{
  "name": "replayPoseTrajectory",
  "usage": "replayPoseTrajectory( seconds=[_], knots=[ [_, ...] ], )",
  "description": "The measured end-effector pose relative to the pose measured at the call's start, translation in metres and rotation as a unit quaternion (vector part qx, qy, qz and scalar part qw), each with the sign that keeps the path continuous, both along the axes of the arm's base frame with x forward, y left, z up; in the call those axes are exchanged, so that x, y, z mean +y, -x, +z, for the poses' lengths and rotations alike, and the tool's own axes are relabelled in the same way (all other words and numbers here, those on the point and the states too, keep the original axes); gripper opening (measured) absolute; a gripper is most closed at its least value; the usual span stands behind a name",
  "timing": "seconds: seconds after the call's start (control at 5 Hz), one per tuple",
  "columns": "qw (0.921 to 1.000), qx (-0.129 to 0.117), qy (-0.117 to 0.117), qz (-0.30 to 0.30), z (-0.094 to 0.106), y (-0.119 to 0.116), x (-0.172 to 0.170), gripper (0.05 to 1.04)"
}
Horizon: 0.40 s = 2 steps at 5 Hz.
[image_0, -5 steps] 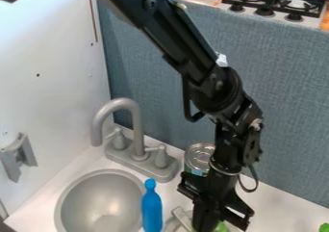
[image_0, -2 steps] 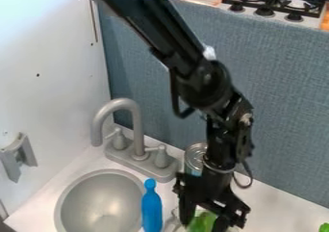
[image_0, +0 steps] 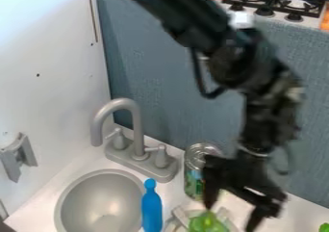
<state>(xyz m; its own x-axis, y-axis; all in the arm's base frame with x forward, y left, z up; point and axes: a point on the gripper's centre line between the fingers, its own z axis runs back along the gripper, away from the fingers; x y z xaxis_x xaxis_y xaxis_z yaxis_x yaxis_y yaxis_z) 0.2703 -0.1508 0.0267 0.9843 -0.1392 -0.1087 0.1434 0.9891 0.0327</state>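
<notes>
Two fingers of the hand [image_0: 230, 219] stand apart, one just above the green object [image_0: 207, 223], which grey pieces [image_0: 182, 217] on the desk [image_0: 302, 208] seem to cradle, perhaps keeping it steady.

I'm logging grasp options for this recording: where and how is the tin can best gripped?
The tin can is probably best gripped by its upper wall, from above, one finger on either side. It stands upright, round and straight-sided, with its lid facing up. The faucet beside it would likely hinder a sideways approach from there.
</notes>
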Motion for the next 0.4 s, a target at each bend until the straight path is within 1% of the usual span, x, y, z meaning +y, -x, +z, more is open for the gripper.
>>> replayPoseTrajectory(
  seconds=[0.2, 0.4],
  knots=[
    [0.9989, -0.015, 0.017, -0.041, 0.017, -0.002, -0.033, 1.003],
    [0.9965, 0.014, 0.036, -0.074, 0.009, -0.003, -0.053, 1.001]
  ],
)
